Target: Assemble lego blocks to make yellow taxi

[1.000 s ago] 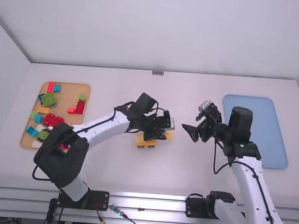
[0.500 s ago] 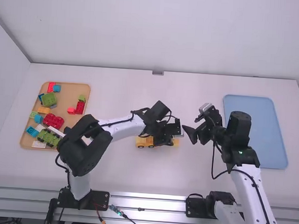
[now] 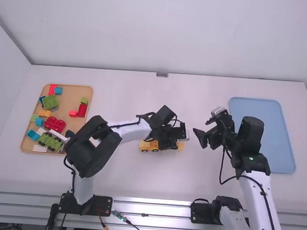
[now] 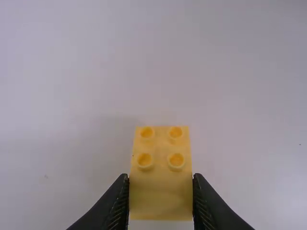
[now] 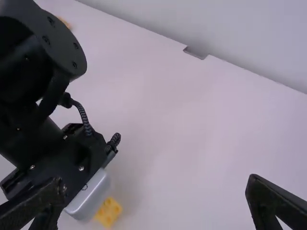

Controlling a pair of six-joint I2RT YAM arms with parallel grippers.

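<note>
In the high view, a wooden tray [image 3: 56, 110] lies on the left of the table [image 3: 123, 178] with loose blocks in it. Near its far end are a pink block [image 3: 53, 89], a blue block [image 3: 58, 91] and a big green block [image 3: 50, 102]. A bright red block [image 3: 82, 110] lies along the side nearer the table's middle, and a darker red one [image 3: 54, 123] sits farther in. A green wheeled base [image 3: 50, 141] lies toward the near end, beside a white block [image 3: 40, 148]. The blue tray [image 3: 264, 135] lies on the right, past the right arm.

The yellow taxi [image 3: 147, 145] is on the table between the trays, its dark wheels on the near side, partly under the left gripper [image 3: 168, 142]. The left wrist view looks straight down on four studs in two rows; the left gripper's fingers touch opposite sides of the yellow piece, closed as far as its width allows.

The right gripper [image 3: 207, 139] is near the taxi, apart from it. In the right wrist view its fingers stand wide apart with nothing between them, and a studded yellow end [image 5: 109, 212] pokes out beside the left gripper's silver part [image 5: 91, 196].
</note>
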